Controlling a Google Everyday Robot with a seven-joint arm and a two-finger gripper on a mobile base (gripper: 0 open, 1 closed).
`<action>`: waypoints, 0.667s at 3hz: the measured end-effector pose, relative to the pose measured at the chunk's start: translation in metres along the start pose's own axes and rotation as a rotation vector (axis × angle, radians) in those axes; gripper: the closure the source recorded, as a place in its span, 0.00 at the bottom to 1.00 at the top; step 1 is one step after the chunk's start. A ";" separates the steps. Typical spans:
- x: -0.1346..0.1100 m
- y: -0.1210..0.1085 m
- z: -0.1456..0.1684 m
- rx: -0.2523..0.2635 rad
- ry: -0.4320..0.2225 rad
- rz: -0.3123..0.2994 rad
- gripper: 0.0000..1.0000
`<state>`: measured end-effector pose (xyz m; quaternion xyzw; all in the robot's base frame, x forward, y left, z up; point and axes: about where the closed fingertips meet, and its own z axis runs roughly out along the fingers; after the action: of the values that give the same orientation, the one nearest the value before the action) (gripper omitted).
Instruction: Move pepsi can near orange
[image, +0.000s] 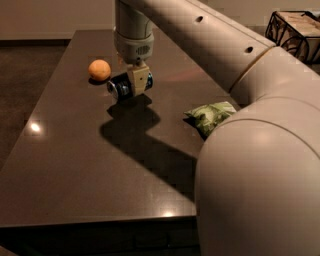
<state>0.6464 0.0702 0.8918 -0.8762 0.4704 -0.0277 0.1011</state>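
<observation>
The pepsi can is dark blue with a silver end and lies on its side in my gripper, just above the dark table. My gripper is shut on the can and hangs from the wrist at the upper middle. The orange sits on the table a short way to the left and slightly behind the can, apart from it.
A green and white snack bag lies on the table to the right, partly hidden by my arm. A black wire basket stands off the table at the upper right. My arm fills the right side.
</observation>
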 end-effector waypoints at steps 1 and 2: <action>0.014 -0.019 0.007 0.044 -0.003 0.065 1.00; 0.024 -0.034 0.013 0.071 0.013 0.112 1.00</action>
<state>0.6900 0.0706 0.8847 -0.8442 0.5180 -0.0443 0.1306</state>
